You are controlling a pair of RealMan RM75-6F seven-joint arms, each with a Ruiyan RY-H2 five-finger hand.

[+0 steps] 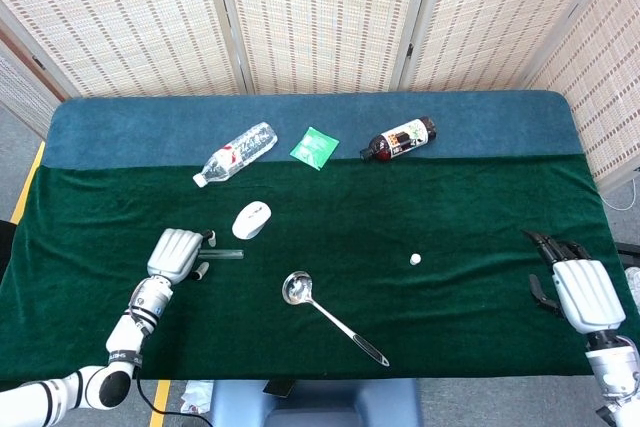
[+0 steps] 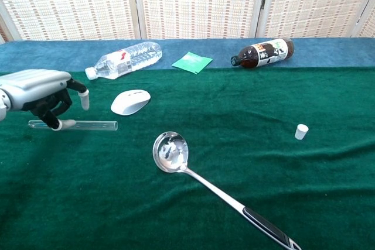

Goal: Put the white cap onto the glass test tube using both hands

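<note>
Clear smooth glass test tube (image 2: 88,125), matt white plastic cap (image 2: 301,132), glossy mirror-bright metal ladle (image 2: 170,152) with black handle, matt green velvety cloth on table (image 2: 246,180), clear plastic water bottle (image 2: 124,59), smooth white mouse (image 2: 130,102), silver-shelled left hand (image 2: 41,89)

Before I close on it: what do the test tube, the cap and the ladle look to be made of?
Test tube: clear, glossy, the cloth shows through it, likely glass. White cap: opaque and matte, probably plastic. Ladle: mirror-bright bowl, so polished metal, with a dark handle grip, perhaps plastic.
</note>
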